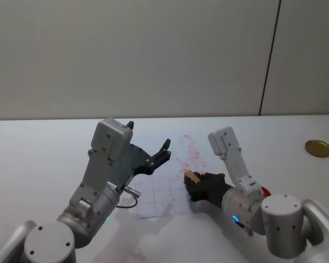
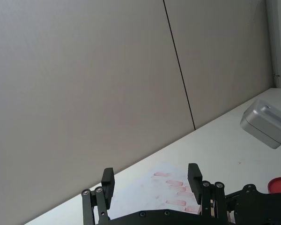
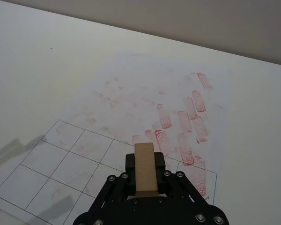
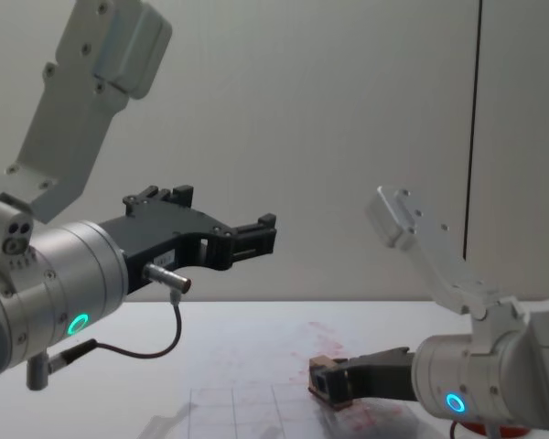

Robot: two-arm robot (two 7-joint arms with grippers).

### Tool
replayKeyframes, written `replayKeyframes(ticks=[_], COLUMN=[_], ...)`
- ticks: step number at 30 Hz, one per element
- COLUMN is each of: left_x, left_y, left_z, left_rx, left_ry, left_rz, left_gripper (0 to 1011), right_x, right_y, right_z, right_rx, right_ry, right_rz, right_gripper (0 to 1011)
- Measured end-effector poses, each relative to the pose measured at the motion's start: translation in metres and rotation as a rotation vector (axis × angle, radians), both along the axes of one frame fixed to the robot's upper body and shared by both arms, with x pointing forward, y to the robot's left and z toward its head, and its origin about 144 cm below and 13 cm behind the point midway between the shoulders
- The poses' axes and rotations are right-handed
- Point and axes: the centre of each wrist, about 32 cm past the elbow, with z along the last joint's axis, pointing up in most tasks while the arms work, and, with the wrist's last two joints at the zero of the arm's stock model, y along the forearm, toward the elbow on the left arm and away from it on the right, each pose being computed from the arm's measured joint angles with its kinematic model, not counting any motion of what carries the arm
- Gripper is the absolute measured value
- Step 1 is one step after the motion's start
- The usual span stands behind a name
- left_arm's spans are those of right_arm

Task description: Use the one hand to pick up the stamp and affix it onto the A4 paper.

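The right gripper (image 1: 194,183), at lower centre of the head view, pinches the stamp (image 3: 144,166) close over the A4 paper (image 3: 107,103). If the stamp lands tilted or on the old red marks (image 3: 187,122), the print may smear. The left gripper (image 2: 151,174) hangs spread at centre left.

I read no text, number or brand anywhere. The red stamp marks (image 3: 189,117) on the A4 paper (image 3: 107,93) are smudged blocks, and I can't make out any characters. The stamp (image 3: 144,168) shows me a plain wood face, nothing legible.
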Motion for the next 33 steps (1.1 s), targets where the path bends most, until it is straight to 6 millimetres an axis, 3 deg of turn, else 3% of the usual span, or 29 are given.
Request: replayKeyframes(ticks=[18,33], left_x=[0.0,0.0], left_y=[0.0,0.0], left_z=[0.0,0.0], left_rx=[0.0,0.0], left_ry=[0.0,0.0], left_rz=[0.0,0.0], left_gripper=[993,993], right_x=[0.006,0.004], right_y=[0.0,-0.001], right_z=[0.003,0.017], right_rx=[-0.013,0.003], right_ry=[0.035,-0.007], right_rz=[-0.012,-0.006], right_gripper=[219,219])
